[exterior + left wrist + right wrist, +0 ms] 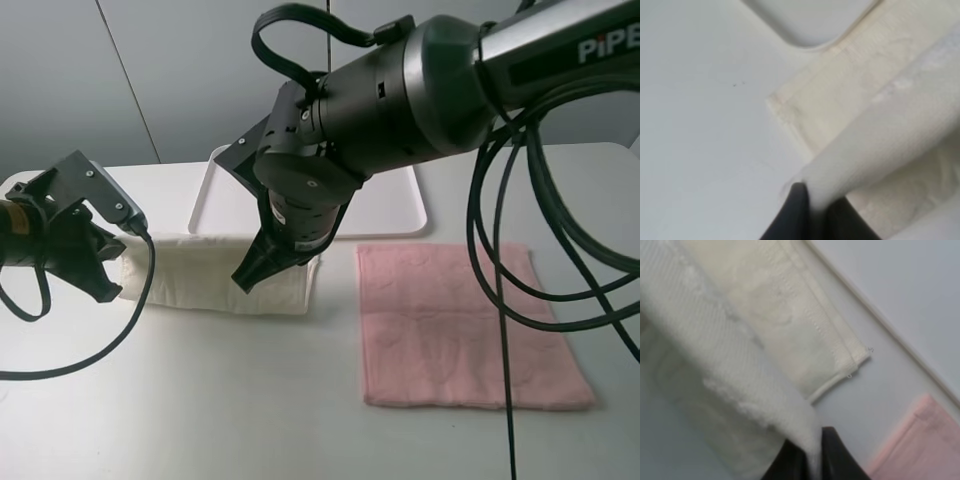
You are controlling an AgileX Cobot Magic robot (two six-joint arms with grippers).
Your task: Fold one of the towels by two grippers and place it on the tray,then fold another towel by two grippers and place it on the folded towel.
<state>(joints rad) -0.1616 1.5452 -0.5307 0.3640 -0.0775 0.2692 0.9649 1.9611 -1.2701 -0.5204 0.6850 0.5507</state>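
Cream towel [195,272] edge clamped in left end effector [816,212] and right end effector [812,456]; pink towel [460,320] flat alongside.

Matte black arms with trailing cables.
The right arm [400,90] shows bulbous rounded housings, a grey link [545,42] lettered "PiPE", looping black cables [520,250]; the left gripper [118,262] is angular, black.

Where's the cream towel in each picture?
Exterior high: cream towel, left of middle, just before the tray.
Left wrist: cream towel beside the tray's corner, edge pinched by left gripper.
Right wrist: cream towel fills most of it, pinched by right gripper.
Shared landmark: the tray's rim; in the right wrist view, probably the pale line past the towel's end.
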